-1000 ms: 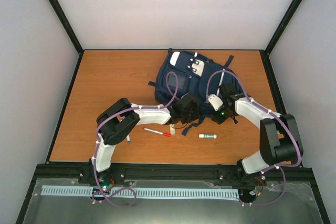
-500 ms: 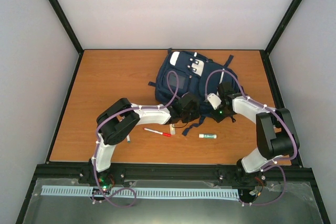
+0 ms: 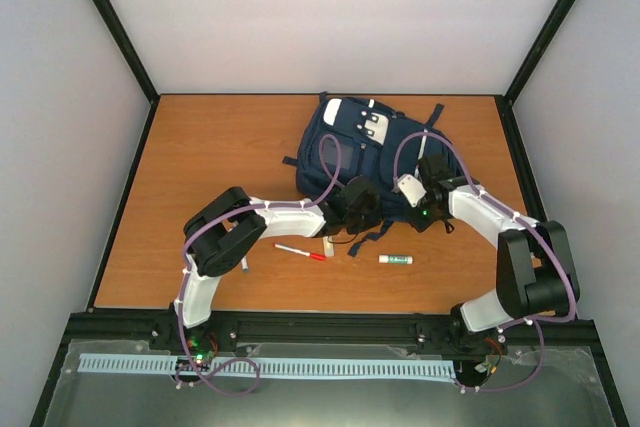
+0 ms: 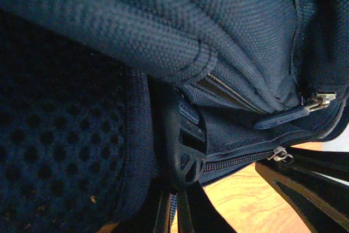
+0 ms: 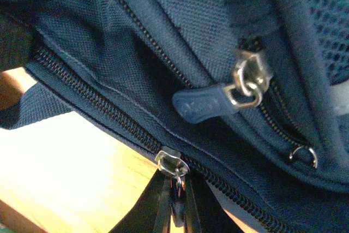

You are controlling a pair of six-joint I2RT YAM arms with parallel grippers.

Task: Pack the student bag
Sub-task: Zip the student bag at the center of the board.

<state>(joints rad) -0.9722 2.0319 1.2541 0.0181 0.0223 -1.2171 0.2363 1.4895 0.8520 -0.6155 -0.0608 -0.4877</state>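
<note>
Right elbow (image 3: 533, 269) swung toward 3 o'clock; right jaws pinch student bag (image 3: 352, 144) zipper pull (image 5: 175, 177); left jaws, I cannot tell.

Orange wood-grain worktop (image 3: 210, 157), black-edged. The navy student bag (image 3: 365, 142) lies flat toward the far right. Nearer: a red-capped white pen (image 3: 300, 251), a small pale object (image 3: 328, 245) and a white tube with green label (image 3: 396, 259), only the tube apart.

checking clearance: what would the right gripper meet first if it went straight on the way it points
Probably the metal zipper slider, whose pull the right gripper pinches, then the student bag fabric behind; depth unclear.
</note>
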